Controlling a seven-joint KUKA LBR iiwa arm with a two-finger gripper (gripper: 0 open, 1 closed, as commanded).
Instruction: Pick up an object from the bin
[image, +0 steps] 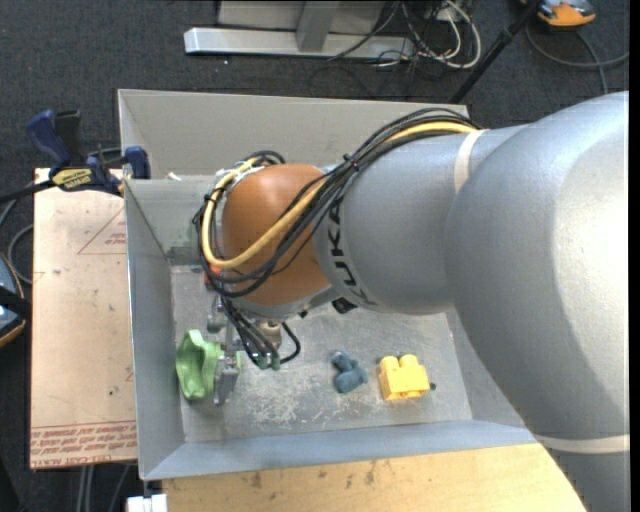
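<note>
Beside the claw, crumpled green lump

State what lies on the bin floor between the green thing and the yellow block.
A small grey-blue piece, with the claw beside the green thing; camera view.

The single camera hangs above the grey metal bin and looks down into it, tipped slightly so the far wall shows its inner face. It sits close. The bin fills the middle of the view, the KUKA arm crowds in large from the right, and a band of dark floor runs along the far side.
</note>
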